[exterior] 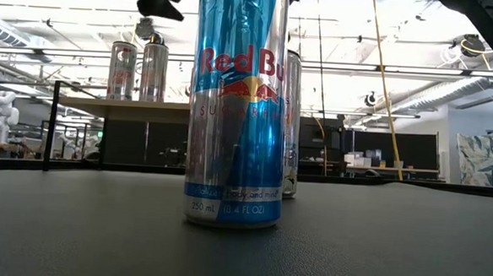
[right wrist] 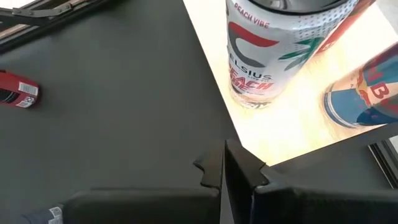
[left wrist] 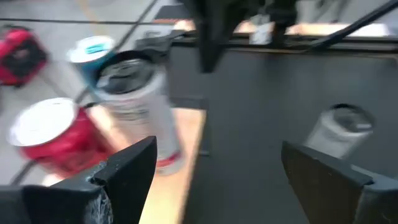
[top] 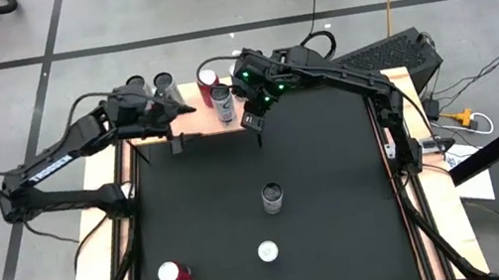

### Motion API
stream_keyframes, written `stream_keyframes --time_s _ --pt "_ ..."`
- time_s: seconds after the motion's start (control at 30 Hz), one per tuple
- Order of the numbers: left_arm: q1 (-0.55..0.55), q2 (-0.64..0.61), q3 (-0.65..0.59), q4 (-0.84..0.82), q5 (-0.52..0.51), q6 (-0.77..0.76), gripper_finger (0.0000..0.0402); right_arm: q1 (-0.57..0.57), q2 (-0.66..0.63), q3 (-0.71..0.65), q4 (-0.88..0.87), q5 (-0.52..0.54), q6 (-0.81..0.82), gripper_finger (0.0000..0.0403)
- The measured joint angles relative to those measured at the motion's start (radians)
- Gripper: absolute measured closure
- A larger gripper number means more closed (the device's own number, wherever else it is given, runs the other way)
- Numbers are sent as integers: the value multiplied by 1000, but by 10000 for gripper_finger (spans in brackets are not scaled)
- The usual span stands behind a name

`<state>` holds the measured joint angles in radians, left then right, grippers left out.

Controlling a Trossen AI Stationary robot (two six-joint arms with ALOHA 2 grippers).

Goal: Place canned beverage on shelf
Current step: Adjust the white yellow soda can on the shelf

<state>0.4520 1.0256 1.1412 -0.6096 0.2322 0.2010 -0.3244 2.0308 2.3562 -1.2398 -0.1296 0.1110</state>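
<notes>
Left claw (top: 177, 143) gapes empty at the shelf's (top: 194, 119) 9 o'clock end; right claw (right wrist: 224, 163) pinched together beside the Celsius can (right wrist: 273, 46). Red Bull can (exterior: 236, 104) hides the middle of the low view.

Even overhead light fills the high view, and the black mat (top: 329, 198) shows only faint shadows under the cans. In the low view, bright ceiling strip lights behind the table put glare on the tall blue-and-silver can (exterior: 236, 104), while the mat's near edge lies dim and soft. The left wrist view is smeared with blur throughout, and in the right wrist view the shelf (right wrist: 280, 124) top is washed pale by glare.
</notes>
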Motion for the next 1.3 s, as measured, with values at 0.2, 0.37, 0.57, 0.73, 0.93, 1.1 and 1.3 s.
stream_keyframes --time_s 0.2,0.37,0.57,0.73,0.93,1.1,1.3 --pt "-23 -64 0 -117 -15 -12 58 0 0 0 26 34 -2 403" --pt "-22 -94 0 -238 -124 -35 59 11 8 0 71 196 4 403" --pt "-23 -116 0 -281 -151 -63 58 12 36 -1 76 233 9 403" --pt "-22 -120 0 -315 -254 -65 59 18 62 -1 81 234 -21 403" --pt "-23 -122 0 -356 -436 -64 59 19 66 -1 4 239 -39 403" --pt "-20 -122 0 -332 -486 -38 59 21 66 -1 -81 314 -8 403" --pt "-20 -122 0 -316 -479 -70 59 40 66 -1 -91 444 6 403"
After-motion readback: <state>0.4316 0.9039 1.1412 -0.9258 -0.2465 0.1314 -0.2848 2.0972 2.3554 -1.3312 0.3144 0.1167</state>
